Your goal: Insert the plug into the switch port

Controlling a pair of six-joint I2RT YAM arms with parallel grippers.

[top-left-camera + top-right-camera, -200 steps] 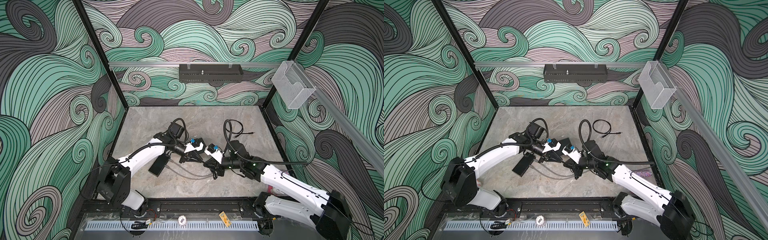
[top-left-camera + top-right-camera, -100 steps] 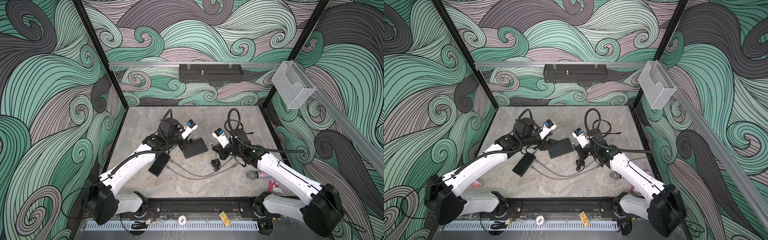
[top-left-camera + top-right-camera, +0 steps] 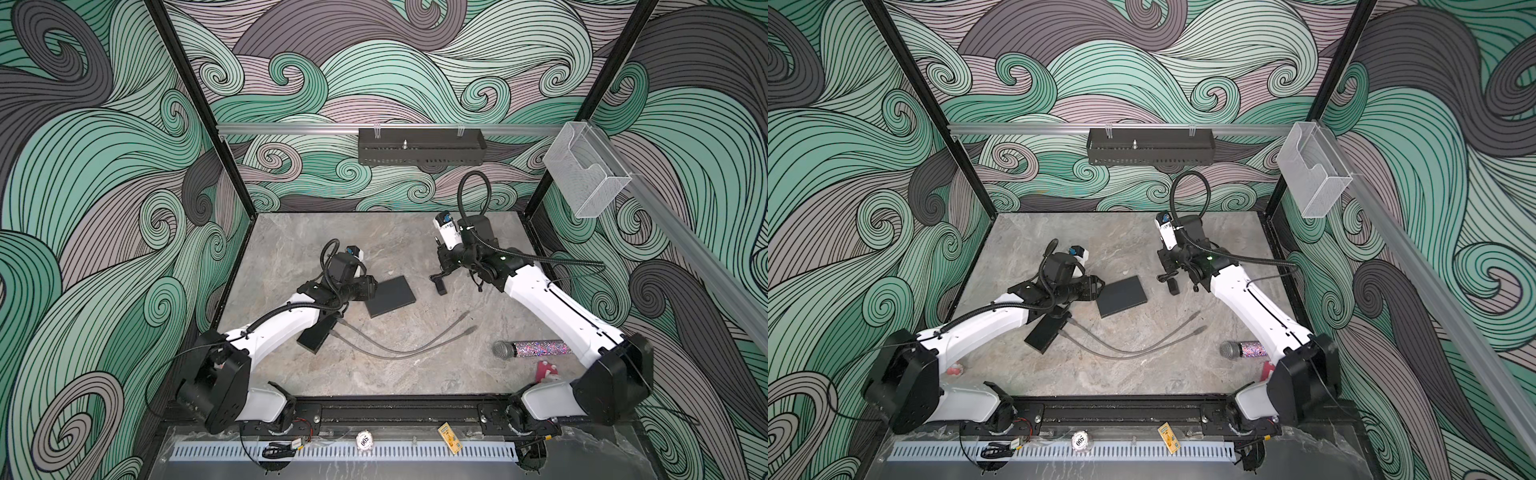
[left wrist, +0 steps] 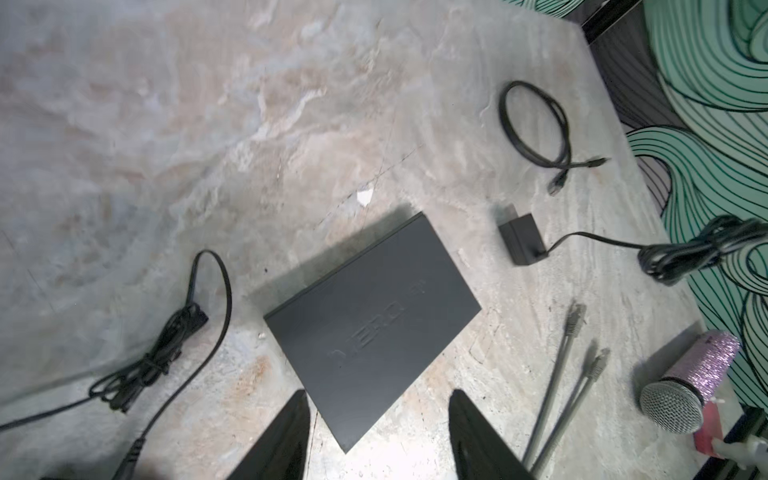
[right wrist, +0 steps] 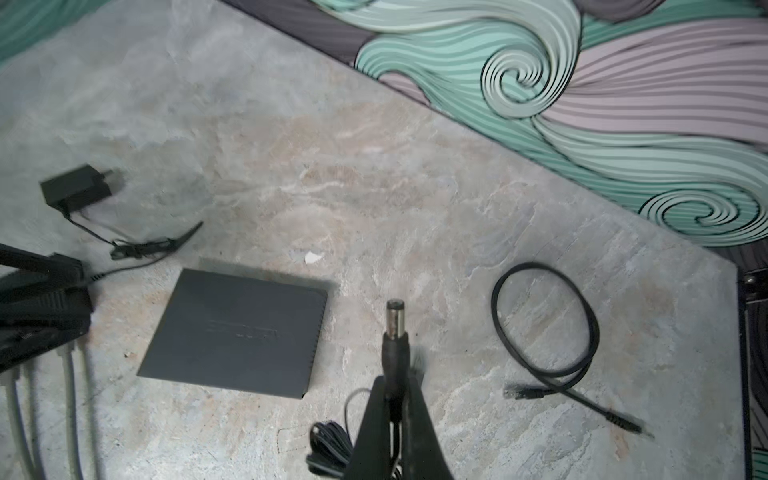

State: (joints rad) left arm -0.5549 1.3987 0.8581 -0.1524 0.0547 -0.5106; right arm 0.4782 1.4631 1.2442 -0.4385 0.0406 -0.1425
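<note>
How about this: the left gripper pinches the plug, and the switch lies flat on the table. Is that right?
Not quite. It is the right gripper that pinches the plug, as the right wrist view shows. The left gripper is open and holds nothing. The switch does lie flat on the table.

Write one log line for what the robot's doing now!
left jaws: open, empty, near switch | right jaws: shut on plug | plug: apart from switch, not inserted | switch: flat on table
</note>
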